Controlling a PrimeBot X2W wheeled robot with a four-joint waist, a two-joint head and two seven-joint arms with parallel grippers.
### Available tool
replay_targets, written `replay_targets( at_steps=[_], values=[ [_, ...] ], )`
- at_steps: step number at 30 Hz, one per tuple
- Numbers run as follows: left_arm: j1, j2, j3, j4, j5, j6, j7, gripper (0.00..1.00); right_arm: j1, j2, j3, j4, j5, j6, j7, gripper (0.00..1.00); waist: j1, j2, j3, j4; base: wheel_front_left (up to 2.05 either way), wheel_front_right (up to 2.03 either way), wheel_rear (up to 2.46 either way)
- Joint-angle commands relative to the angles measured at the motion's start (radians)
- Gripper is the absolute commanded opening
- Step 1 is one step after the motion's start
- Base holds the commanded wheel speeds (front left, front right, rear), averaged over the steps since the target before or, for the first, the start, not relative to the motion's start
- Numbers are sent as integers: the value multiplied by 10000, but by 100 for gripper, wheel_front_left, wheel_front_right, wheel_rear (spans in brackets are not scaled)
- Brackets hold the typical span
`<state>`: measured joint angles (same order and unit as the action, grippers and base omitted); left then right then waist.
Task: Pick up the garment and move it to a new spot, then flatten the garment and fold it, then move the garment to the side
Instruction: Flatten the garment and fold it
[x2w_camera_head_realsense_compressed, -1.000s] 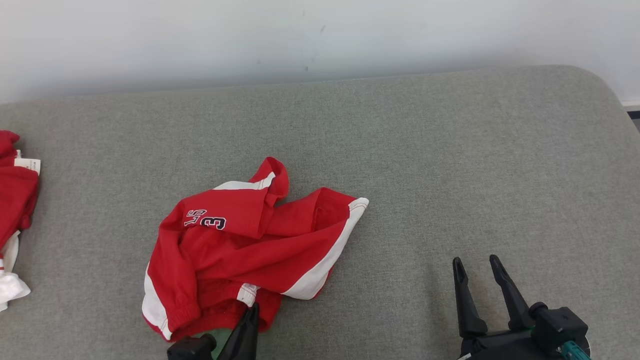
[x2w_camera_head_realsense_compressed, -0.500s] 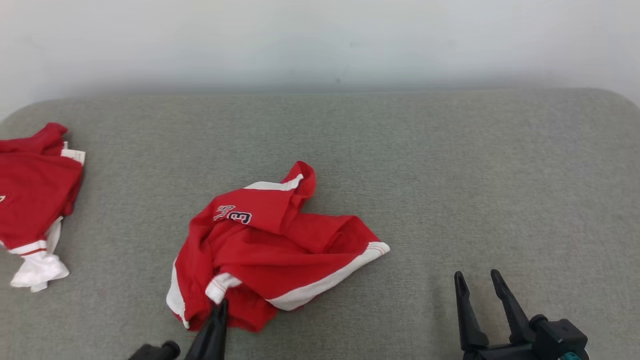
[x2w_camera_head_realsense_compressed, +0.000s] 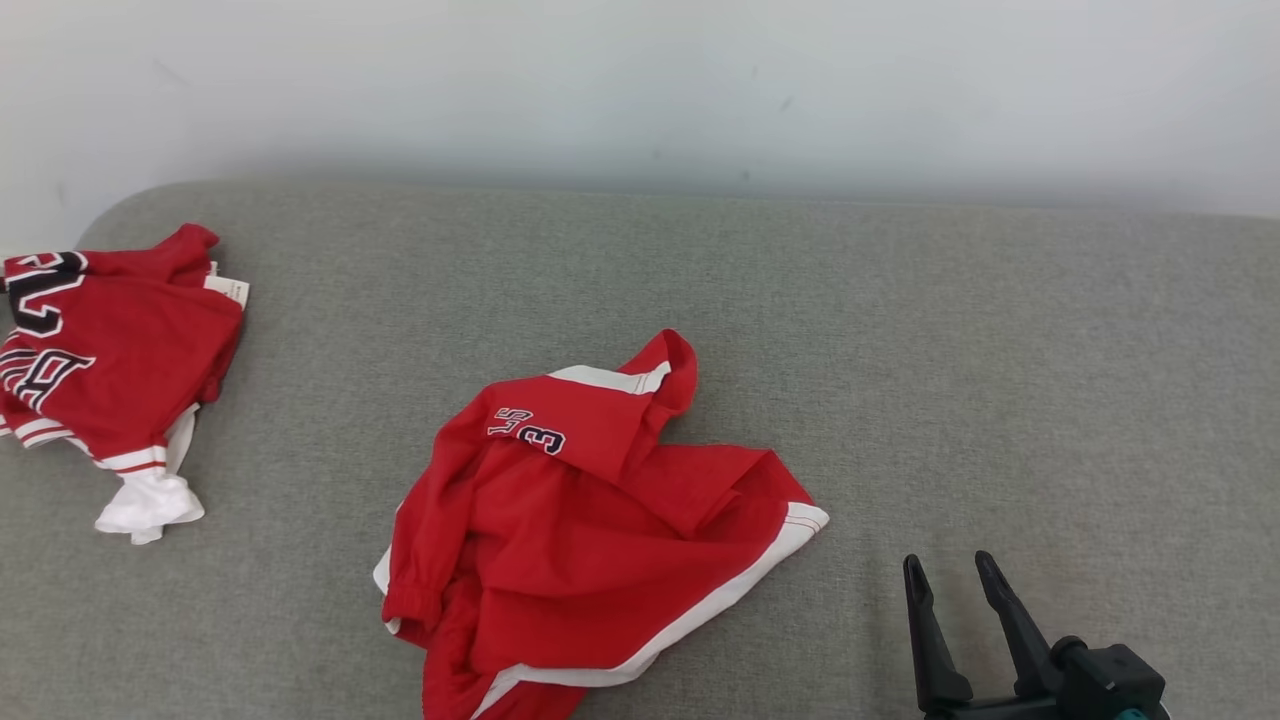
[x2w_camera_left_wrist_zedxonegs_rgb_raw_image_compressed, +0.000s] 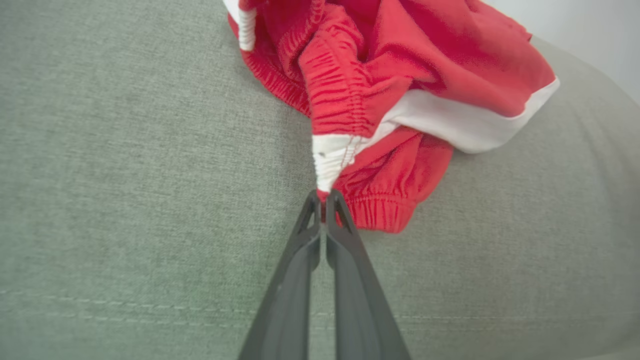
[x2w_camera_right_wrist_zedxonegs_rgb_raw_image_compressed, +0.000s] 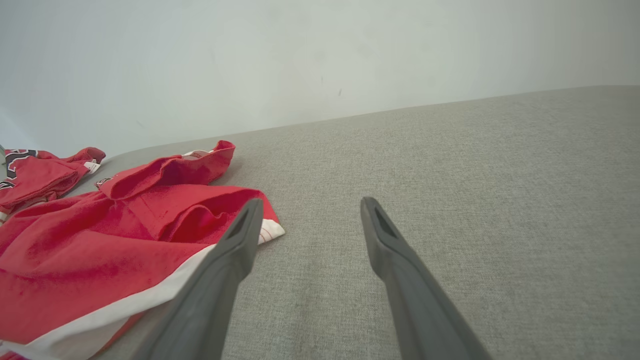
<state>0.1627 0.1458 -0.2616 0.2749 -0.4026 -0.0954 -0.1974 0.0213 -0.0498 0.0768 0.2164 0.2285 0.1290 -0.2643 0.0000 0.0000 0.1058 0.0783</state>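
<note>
The left gripper (x2w_camera_left_wrist_zedxonegs_rgb_raw_image_compressed: 324, 197) is clamped on the white waistband tip of the red shorts (x2w_camera_head_realsense_compressed: 590, 530). They lie crumpled by the middle of the grey cushion's (x2w_camera_head_realsense_compressed: 1000, 350) front edge, trailing away toward the back-right. The right gripper (x2w_camera_head_realsense_compressed: 947, 562) (jaws spread, empty) sits near their right hem. A red jersey (x2w_camera_head_realsense_compressed: 110, 350) lies at the left edge.

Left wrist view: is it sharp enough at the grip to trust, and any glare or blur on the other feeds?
Left wrist view: sharp where the left gripper pinches the garment by its waistband, fingers softer near the bottom edge; head view: even, soft light, no glare; right wrist view: clear, the right gripper open, the grey surface slanting across the frame.
</note>
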Motion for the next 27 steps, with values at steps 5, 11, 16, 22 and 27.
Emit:
replay_targets(
  at_steps=[5,11,16,22,27],
  values=[
    [-309,16,44,582,8,51,-184,0,-62,-9,161,283,-6,35,-31,100,0,0,-117,309,0,0,0],
    [-513,42,-22,1049,61,-5,-409,84,-265,-8,111,388,-125,35,-30,100,0,0,-132,716,0,0,0],
    [-508,-109,-36,967,-66,-83,-538,100,-320,-11,118,430,-187,35,-30,100,0,0,-135,905,0,0,0],
    [-639,-234,-110,601,-96,-153,-628,100,-501,-9,264,933,-347,35,-30,100,0,0,-137,1049,0,0,0],
    [-871,-283,-253,723,-198,-197,-645,100,-1053,-11,516,1891,-702,35,-28,100,0,0,-164,1106,0,0,0]
  ],
)
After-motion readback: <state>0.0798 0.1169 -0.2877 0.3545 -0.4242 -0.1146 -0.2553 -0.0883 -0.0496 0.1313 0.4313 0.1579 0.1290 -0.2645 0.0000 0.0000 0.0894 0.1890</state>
